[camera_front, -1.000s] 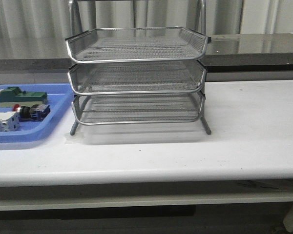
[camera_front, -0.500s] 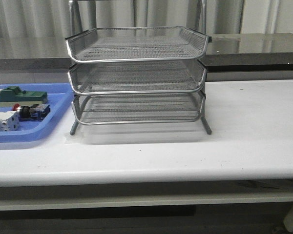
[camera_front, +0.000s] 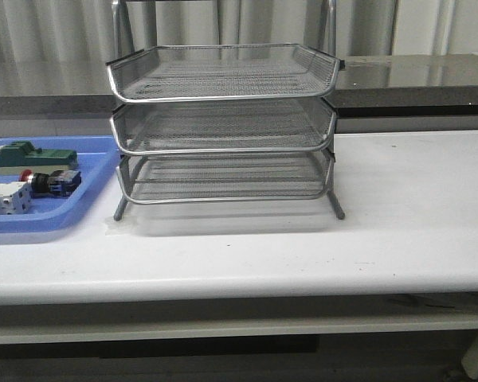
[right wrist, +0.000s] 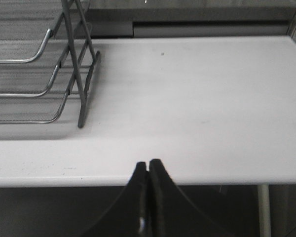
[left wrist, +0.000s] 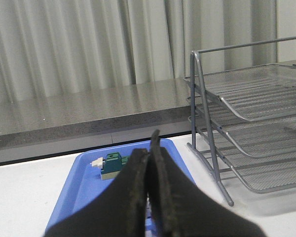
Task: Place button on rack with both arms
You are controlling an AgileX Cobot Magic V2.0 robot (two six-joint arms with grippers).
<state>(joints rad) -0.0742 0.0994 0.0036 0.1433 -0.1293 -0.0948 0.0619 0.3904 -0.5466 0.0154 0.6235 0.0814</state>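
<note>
The button (camera_front: 52, 182), with a red head and a black and blue body, lies on its side in the blue tray (camera_front: 80, 208) at the table's left. The silver three-tier wire rack (camera_front: 223, 127) stands mid-table, right of the tray; it also shows in the left wrist view (left wrist: 246, 123) and the right wrist view (right wrist: 34, 74). No arm shows in the front view. My left gripper (left wrist: 149, 148) is shut and empty, hanging before the tray and hiding the button in that view. My right gripper (right wrist: 148, 165) is shut and empty at the table's front edge, right of the rack.
A green block (camera_front: 32, 157) (left wrist: 112, 165) and a white-grey terminal block (camera_front: 4, 199) share the blue tray (left wrist: 84, 182). The white table (camera_front: 414, 207) stretches right of the rack. A dark ledge (camera_front: 414, 87) and curtains run behind.
</note>
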